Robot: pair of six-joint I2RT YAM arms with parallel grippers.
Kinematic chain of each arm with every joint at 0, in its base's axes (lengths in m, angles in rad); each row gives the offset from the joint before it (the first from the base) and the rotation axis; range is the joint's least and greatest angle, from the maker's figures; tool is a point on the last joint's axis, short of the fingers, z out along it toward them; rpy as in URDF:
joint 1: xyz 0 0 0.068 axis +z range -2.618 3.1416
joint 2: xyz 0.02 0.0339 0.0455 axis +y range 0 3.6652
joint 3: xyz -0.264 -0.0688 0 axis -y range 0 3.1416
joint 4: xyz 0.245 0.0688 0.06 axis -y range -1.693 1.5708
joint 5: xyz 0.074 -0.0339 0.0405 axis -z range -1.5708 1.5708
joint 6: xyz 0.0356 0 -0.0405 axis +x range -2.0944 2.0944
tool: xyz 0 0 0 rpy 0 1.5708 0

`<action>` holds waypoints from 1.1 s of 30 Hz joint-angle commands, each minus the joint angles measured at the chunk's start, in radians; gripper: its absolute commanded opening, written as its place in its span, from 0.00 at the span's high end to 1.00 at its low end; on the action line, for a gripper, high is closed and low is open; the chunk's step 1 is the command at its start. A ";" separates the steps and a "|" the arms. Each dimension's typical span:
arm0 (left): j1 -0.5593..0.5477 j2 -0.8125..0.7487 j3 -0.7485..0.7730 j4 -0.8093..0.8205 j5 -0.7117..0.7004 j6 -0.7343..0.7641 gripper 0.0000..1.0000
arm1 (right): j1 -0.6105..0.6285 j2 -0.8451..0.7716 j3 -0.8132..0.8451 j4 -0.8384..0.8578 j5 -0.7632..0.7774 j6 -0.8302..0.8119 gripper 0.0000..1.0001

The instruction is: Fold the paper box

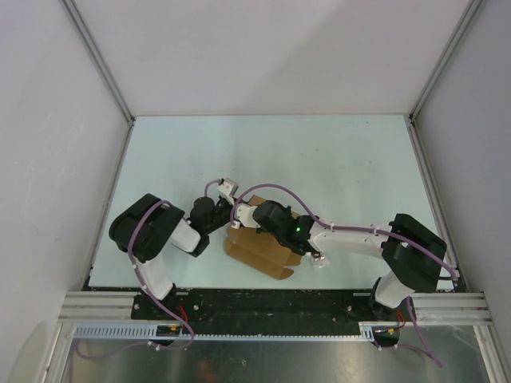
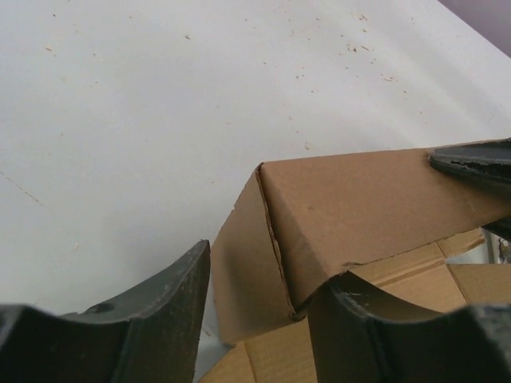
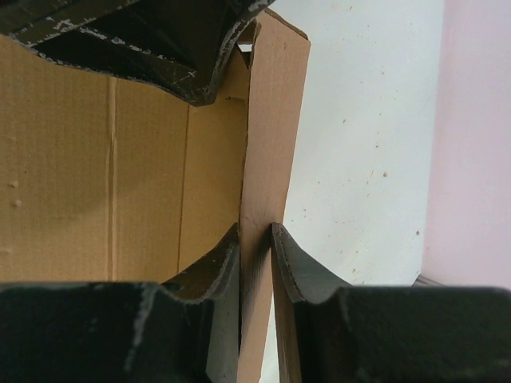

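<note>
Between right gripper [image 3: 255, 239] jaws: paper box [image 3: 80, 175] wall

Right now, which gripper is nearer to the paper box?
Right. The right gripper is clamped on one wall of the paper box; the left gripper stands open around a corner of it, contact unclear.

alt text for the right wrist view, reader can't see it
Two dark fingers pinch a wall of the plain brown cardboard paper box, seen edge-on. A dark robot part overhangs the box at top left; white table lies to the right.
</note>
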 commanded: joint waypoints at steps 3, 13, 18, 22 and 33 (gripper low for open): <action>-0.016 0.019 -0.008 0.097 -0.046 -0.021 0.55 | 0.016 0.012 -0.029 -0.053 -0.141 0.069 0.78; -0.045 0.002 -0.036 0.102 -0.102 0.000 0.73 | 0.017 0.009 -0.029 -0.056 -0.155 0.093 0.78; -0.062 -0.003 -0.042 0.101 -0.133 0.017 0.84 | 0.019 0.009 -0.029 -0.061 -0.161 0.112 0.78; -0.070 -0.019 -0.045 0.101 -0.144 0.028 0.96 | 0.021 0.009 -0.029 -0.059 -0.173 0.135 0.78; -0.121 -0.087 -0.056 0.050 -0.248 0.070 1.00 | 0.037 -0.003 -0.029 -0.053 -0.218 0.188 0.77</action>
